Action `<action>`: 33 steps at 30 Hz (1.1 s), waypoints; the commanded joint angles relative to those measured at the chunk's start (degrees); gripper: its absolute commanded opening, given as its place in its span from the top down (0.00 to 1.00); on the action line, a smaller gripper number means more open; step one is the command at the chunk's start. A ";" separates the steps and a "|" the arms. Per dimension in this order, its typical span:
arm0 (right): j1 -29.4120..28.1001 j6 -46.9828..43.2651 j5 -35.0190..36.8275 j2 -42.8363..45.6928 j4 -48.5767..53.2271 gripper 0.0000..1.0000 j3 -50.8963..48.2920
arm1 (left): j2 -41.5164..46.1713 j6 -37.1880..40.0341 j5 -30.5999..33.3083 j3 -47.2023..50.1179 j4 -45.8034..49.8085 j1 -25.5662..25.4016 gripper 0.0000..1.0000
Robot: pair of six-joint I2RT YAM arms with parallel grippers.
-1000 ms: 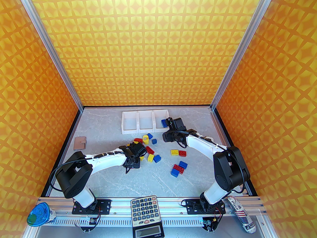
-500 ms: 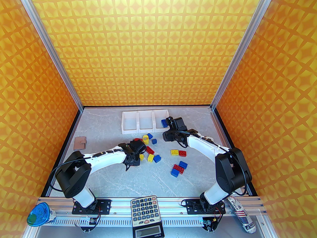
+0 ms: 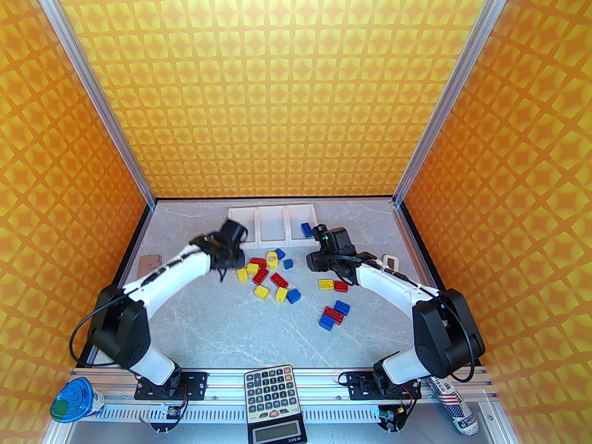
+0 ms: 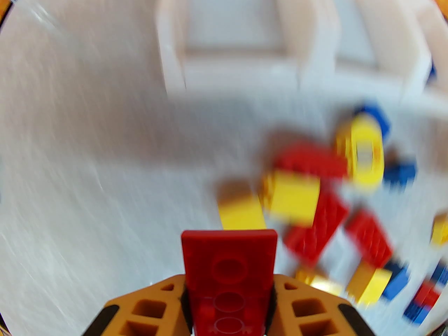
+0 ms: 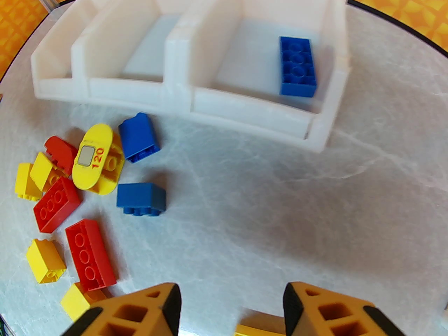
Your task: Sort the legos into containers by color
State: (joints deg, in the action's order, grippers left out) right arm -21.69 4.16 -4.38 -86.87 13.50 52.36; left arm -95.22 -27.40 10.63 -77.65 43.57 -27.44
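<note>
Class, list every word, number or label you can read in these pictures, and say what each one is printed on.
"120", in red, beside a small grey window on the yellow oval lego.
Calculator: key markings and the label under its screen are too small to read.
Can at the near right rail: it has lettering and a flag pattern, too small to read.

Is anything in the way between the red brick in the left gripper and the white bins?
A yellow brick. It and bare table lie between the red brick, shut in the left gripper, and the left bin; the other loose bricks sit off to the right.
</note>
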 commanded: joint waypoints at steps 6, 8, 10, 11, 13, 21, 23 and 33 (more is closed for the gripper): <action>-0.20 -1.13 -6.66 -0.45 -4.26 0.46 0.29 | -14.77 8.09 -1.12 -18.88 0.75 4.00 0.68; -0.20 -1.01 -6.78 -0.34 -4.53 0.46 0.33 | -18.21 8.78 -1.41 -22.90 1.45 4.80 0.68; -0.19 -1.00 -7.09 -0.25 -4.62 0.46 0.30 | -20.99 9.50 -2.00 -26.65 1.93 5.55 0.68; -0.20 -1.00 -7.30 -0.31 -4.68 0.46 0.26 | -22.67 9.83 -2.08 -28.40 2.48 5.95 0.68; -0.20 -0.87 -7.77 -0.15 -4.75 0.46 0.14 | -24.81 10.30 -2.07 -31.58 3.74 6.55 0.68; -0.25 -0.50 -8.01 0.04 -5.14 0.46 -0.23 | -23.30 11.60 -2.55 -31.12 2.71 7.23 0.30; -0.22 -0.39 -8.22 -0.29 -5.09 0.46 0.02 | -20.95 11.44 -2.57 -28.32 1.58 7.15 0.27; -0.24 -0.08 -7.73 -1.03 -5.31 0.46 0.29 | -5.62 7.57 -2.54 -9.22 -2.01 5.52 0.26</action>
State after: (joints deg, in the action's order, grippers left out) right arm -21.69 3.81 -11.66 -87.05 9.39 52.16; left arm -104.99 -17.58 9.23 -91.15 43.42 -21.10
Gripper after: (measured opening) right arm 0.541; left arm 0.743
